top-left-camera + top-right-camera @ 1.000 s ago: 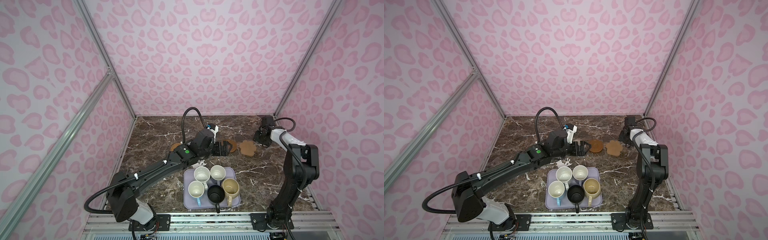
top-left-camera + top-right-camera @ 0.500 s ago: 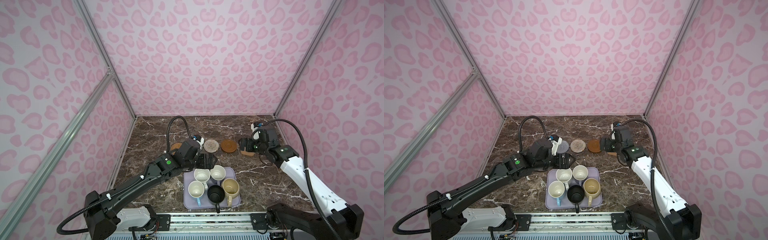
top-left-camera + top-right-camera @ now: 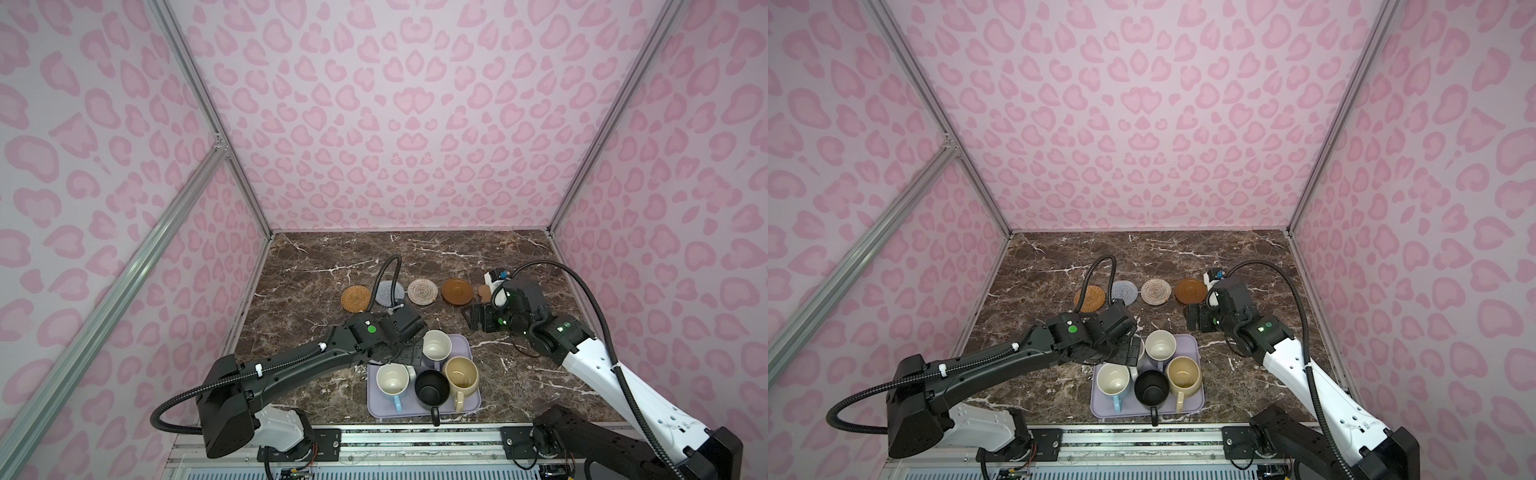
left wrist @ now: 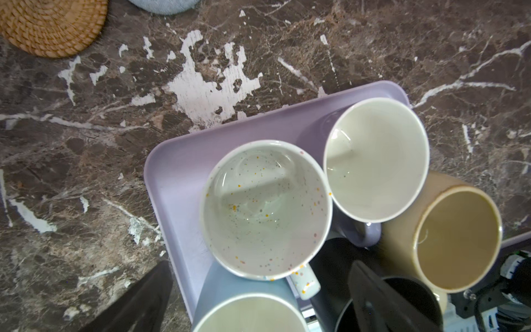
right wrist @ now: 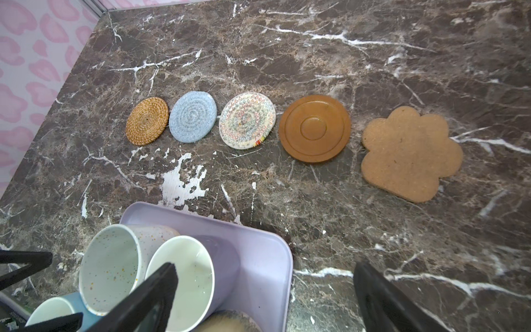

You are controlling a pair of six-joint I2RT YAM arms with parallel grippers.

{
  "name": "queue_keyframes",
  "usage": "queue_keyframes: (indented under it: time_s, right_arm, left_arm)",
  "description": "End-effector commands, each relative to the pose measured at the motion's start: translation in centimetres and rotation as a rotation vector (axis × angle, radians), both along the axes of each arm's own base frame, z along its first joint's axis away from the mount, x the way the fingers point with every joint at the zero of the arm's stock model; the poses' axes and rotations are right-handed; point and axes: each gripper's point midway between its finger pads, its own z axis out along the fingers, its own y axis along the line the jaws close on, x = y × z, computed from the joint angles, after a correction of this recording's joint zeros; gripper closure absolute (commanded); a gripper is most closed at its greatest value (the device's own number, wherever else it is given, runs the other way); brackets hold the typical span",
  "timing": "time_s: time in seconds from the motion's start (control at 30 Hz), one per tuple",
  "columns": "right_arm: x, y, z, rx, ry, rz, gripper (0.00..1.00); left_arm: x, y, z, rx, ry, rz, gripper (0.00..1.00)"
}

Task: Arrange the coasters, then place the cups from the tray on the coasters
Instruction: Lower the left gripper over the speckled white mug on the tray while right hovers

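Across the table (image 3: 316,291) a row runs left to right: wicker coaster (image 5: 147,120), knit coaster (image 5: 192,116) just beside it, rope coaster (image 5: 247,124), wooden coaster (image 5: 314,128) and, at the right end, cork coaster (image 5: 411,152). The tray (image 5: 258,244) lies in front of this row, apart from it, near the table's front edge. Five mugs (image 4: 267,207) stand crowded in the tray, two behind and three in front.

In a top view the right arm (image 3: 521,301) mostly hides the paw-shaped coaster (image 3: 483,291).
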Motion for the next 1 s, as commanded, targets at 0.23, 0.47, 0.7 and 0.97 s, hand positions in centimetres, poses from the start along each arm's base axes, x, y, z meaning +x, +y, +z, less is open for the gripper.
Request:
queue_keyframes:
  time_s: [0.23,0.47,0.7,0.97]
  right_arm:
    - [0.1,1.0,-0.3,0.069,-0.007,0.007,0.03]
    - [0.1,0.6,-0.4,0.073,-0.018,-0.012,0.04]
    - [0.4,0.5,-0.3,0.08,-0.028,-0.028,0.05]
    - [0.5,0.2,-0.4,0.073,-0.032,-0.042,0.05]
  left_arm:
    - [-0.5,-0.7,-2.2,0.036,0.034,-0.036,0.01]
    - [-0.3,-1.0,-3.3,0.08,0.049,-0.056,0.06]
    - [0.1,0.0,-3.7,0.14,0.031,-0.038,0.17]
    - [0.7,0.5,-3.7,0.172,0.005,-0.016,0.24]
